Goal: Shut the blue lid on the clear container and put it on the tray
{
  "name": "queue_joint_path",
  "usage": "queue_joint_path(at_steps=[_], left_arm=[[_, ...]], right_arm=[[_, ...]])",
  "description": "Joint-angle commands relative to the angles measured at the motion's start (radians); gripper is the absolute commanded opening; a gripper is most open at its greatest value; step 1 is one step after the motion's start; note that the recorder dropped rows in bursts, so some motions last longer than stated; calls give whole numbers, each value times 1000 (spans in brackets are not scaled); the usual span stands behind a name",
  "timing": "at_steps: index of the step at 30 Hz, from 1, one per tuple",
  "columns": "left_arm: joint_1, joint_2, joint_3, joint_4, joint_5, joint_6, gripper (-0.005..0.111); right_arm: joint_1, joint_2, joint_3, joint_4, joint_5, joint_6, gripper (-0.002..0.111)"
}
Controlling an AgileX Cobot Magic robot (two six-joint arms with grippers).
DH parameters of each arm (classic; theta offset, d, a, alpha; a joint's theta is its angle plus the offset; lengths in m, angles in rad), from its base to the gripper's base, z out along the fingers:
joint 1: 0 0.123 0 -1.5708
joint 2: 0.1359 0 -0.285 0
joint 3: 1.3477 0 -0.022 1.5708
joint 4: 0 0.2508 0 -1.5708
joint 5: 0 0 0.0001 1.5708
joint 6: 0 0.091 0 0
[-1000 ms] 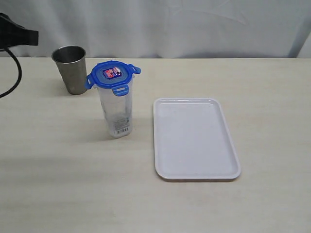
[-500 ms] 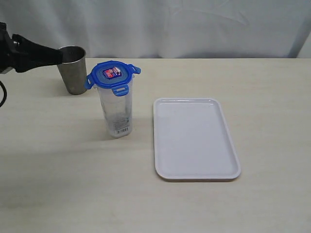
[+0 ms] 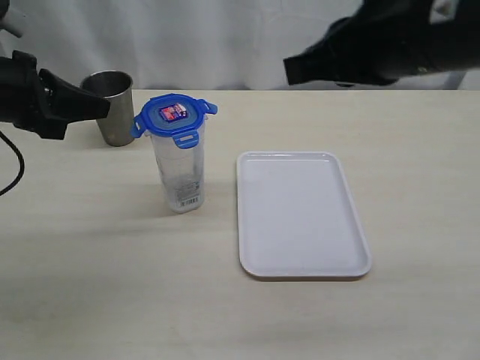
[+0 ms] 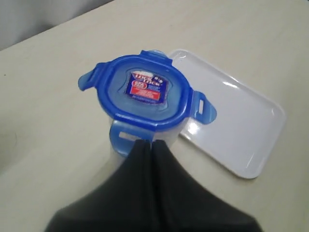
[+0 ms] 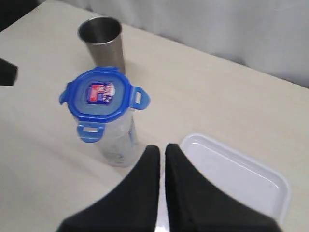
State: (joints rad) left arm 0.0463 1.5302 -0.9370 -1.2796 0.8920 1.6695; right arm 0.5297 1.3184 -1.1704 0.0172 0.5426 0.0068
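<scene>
Pale wood-grain worktop (image 3: 90,300) filled my exterior view, with a white curtain behind it. On it lay the tray (image 3: 300,214), flat and carrying nothing. Just to its left, apart from its rim, the container (image 3: 180,176) stood upright on the worktop, and a metal cup (image 3: 112,105) stood behind it, further left.

The lid (image 3: 174,115) sat level on the container's mouth, sticker up. Its flaps (image 4: 203,107) told me the closing was not finished: the side ones stuck straight out, and only the one nearest my left wrist camera hung down against the wall. I could not tell whether that one had clicked.

My left fingers (image 4: 140,169) were pressed together, holding nothing, and hovered near the lid's edge without touching it. My right fingers (image 5: 147,174) were closed but for a sliver, also empty, up above the worktop between container and tray.

So I judged the job barely begun: flaps to snap down, then the container to lift across onto the tray.
</scene>
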Motion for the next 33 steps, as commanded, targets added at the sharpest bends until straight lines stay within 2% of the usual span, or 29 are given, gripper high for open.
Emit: queue_joint_path(at_steps=[1,4,7,9,10,13,16,18,21,23,25,28,31,33], left_arm=[[39,-1,21,31,15,36,21],[3,-1,126,11,-32,225,47],[-79,-1,254,-19,-255,457,67],[-139,-1,294,-61,-469,475,71],[-156,-1,296,-91,-525,475,71],[-162,0,294,-208,-460,475,70],[-124,5,301,-383,-422,475,70],[-79,19,314,-465,-333,475,70],[-2,40,314,-465,-175,475,69],[69,39,314,-465,-75,475,62],[140,46,320,-465,-42,475,53],[225,44,321,-465,-134,475,44],[235,26,304,-465,-330,475,44],[235,14,257,-451,-406,475,44]], right_arm=[[-86,112,-223,349,204,-363,5],[-146,131,-290,451,218,-439,5],[-181,129,-295,457,223,-465,5],[-212,129,-295,459,236,-477,5],[-229,129,-295,461,242,-486,5],[-280,129,-283,505,244,-531,5],[-338,129,-254,647,242,-639,5],[-376,129,-229,756,249,-730,5],[-411,129,-195,879,253,-835,5],[-416,129,-178,909,255,-866,5],[-416,129,-176,910,256,-875,5],[-416,125,-176,916,256,-877,5],[-413,119,-176,916,258,-881,5],[-412,119,-176,916,263,-881,5]])
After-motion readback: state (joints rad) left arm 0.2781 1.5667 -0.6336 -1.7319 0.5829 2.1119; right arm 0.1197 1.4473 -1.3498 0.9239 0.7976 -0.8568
